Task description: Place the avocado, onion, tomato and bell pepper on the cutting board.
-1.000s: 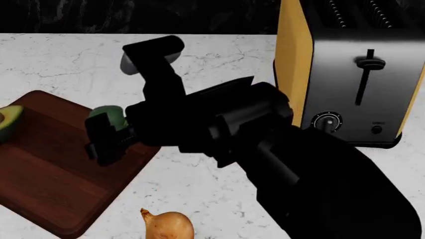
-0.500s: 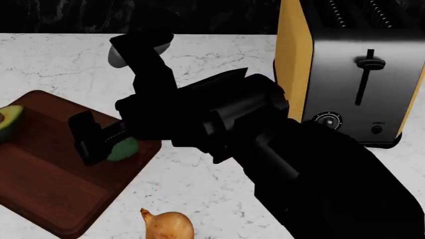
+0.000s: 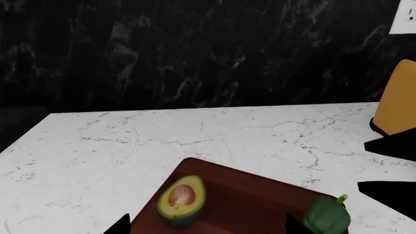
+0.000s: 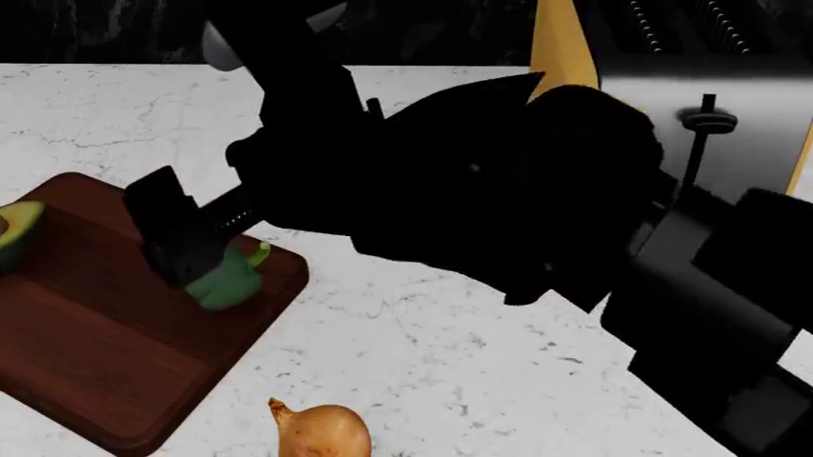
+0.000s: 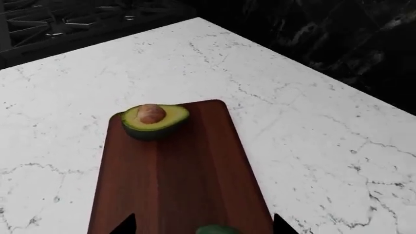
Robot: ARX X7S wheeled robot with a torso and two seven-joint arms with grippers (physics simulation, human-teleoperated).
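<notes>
- Nearest to the robot, at the near edge of the marble counter [image 4: 420, 362], lies one onion [image 4: 324, 430]; its pointed tip is turned to the far left, and it is well apart from the board.
- On the one cutting board [image 4: 89, 343] there are two pieces of produce: one bell pepper [image 4: 227, 281] at the right far corner and one avocado [image 4: 15, 233] half at the left far side. No tomato can be seen.
- Half a second ago the pepper sat between the fingers; now it rests on the board, with its light stem pointing up and to the right.
- Right gripper [image 4: 178, 238] has risen a little since then and hangs just above the pepper, its fingers spread and holding nothing.
- Avocado lies cut face up, pit visible; its long axis runs about across the board.
- Left gripper [image 3: 206, 229] shows only two dark tips, set apart, with nothing between them.
- Farthest, at the right, stands one toaster [image 4: 711, 143], partly hidden by the right arm.
</notes>
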